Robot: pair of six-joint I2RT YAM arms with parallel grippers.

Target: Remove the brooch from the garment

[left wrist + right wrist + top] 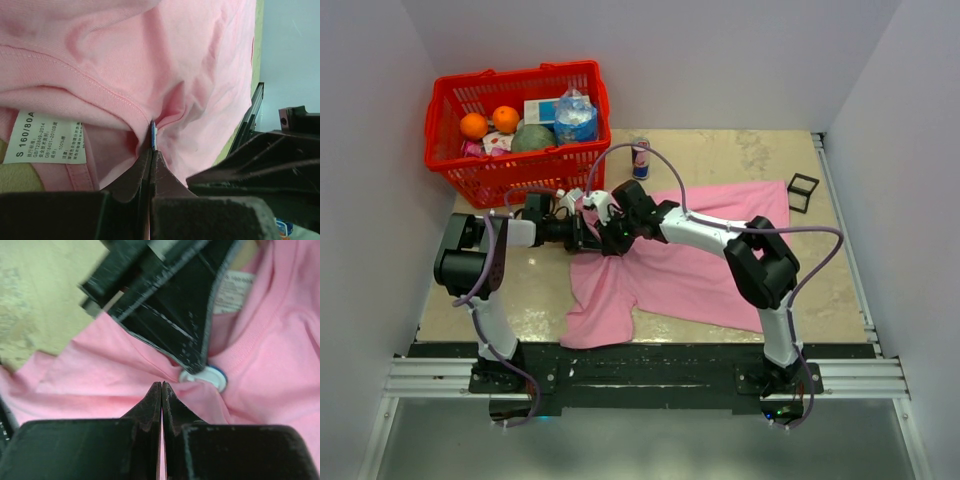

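Light: bright and even, coming from above.
Shadows: soft and faint on the table (538,288).
Shine: a wet-looking gleam along the table's near edge.
Blur: the right wrist view is fuzzy up top; the label (47,137) on the shirt (200,60) is sharp.

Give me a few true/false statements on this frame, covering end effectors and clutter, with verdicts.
1. The left end effector is shut on the brooch. True.
2. The right end effector hangs open, touching nothing. False: it is shut, pinching the garment beside the brooch.
3. The drink can lies inside the red basket. False: it stands on the table, right of the basket.
4. A size label shows at the garment's collar. True.
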